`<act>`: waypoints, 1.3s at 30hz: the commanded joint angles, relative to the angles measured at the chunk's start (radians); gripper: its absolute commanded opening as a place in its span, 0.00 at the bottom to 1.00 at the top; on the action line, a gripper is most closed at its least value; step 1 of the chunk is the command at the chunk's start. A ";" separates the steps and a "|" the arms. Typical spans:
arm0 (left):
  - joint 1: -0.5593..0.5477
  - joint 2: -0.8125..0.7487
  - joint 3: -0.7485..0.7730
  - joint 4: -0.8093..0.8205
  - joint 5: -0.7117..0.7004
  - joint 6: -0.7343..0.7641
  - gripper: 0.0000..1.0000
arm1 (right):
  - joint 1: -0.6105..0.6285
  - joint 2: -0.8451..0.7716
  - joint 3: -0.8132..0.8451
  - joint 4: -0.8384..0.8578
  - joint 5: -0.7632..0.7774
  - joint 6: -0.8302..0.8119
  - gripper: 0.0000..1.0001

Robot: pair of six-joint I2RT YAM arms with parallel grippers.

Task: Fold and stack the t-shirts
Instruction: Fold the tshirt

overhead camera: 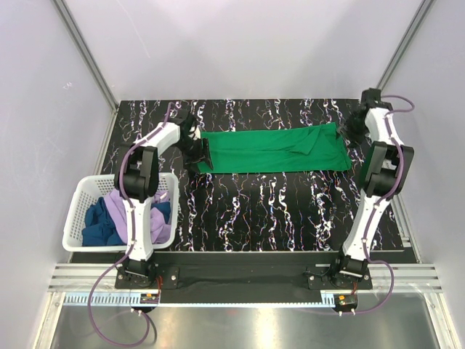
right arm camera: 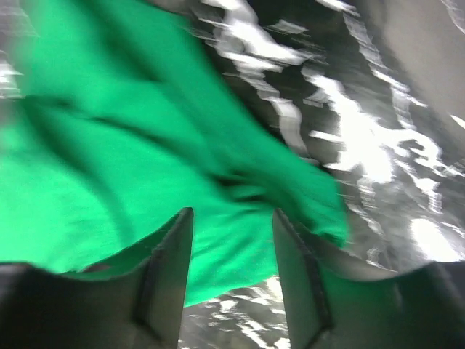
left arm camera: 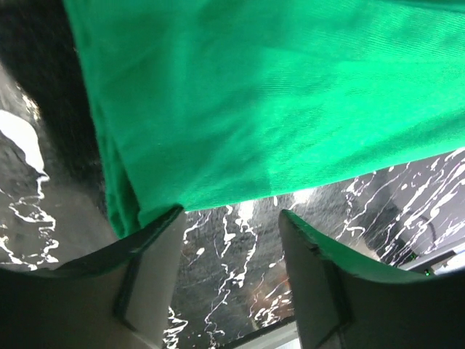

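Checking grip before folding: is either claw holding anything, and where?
Neither. Left claw and right claw are open at the ends of the green t-shirt.

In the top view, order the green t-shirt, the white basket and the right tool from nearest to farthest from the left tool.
1. Green t-shirt, right beside the left tool, far centre.
2. White basket, near left.
3. Right tool, far right, at the shirt's other end.

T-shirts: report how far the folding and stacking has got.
Done: the green t-shirt lies on the table as a long band, apparently folded lengthwise. In hand: the left gripper and right gripper, both open, sit at its two ends. To do: the lilac t-shirt and dark blue t-shirt lie crumpled in the basket; nothing is stacked.
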 commanded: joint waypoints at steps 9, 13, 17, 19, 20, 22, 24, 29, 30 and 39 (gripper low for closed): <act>0.008 -0.117 -0.050 0.018 0.144 0.037 0.68 | 0.128 0.011 0.013 0.073 -0.293 0.168 0.61; 0.008 -0.142 -0.048 0.025 0.161 0.041 0.66 | 0.140 0.016 -0.055 0.156 -0.317 0.207 0.57; 0.008 -0.148 -0.054 0.025 0.169 0.043 0.65 | 0.150 0.036 -0.050 0.142 -0.317 0.211 0.54; 0.008 -0.147 -0.056 0.029 0.170 0.043 0.65 | 0.160 0.040 -0.058 0.145 -0.317 0.210 0.53; 0.008 -0.142 -0.054 0.029 0.175 0.043 0.65 | 0.165 0.043 -0.059 0.144 -0.316 0.210 0.52; 0.008 -0.139 -0.050 0.029 0.181 0.041 0.64 | 0.179 0.051 -0.065 0.145 -0.316 0.210 0.51; 0.008 -0.137 -0.047 0.030 0.182 0.041 0.64 | 0.186 0.056 -0.073 0.164 -0.324 0.208 0.50; 0.008 -0.139 -0.044 0.025 0.176 0.046 0.64 | 0.213 0.073 -0.026 0.193 -0.346 0.207 0.49; 0.009 -0.139 -0.042 0.024 0.176 0.047 0.64 | 0.214 0.080 0.003 0.208 -0.351 0.211 0.49; 0.009 -0.131 -0.028 0.019 0.172 0.044 0.63 | 0.232 0.258 0.379 0.265 -0.442 0.337 0.52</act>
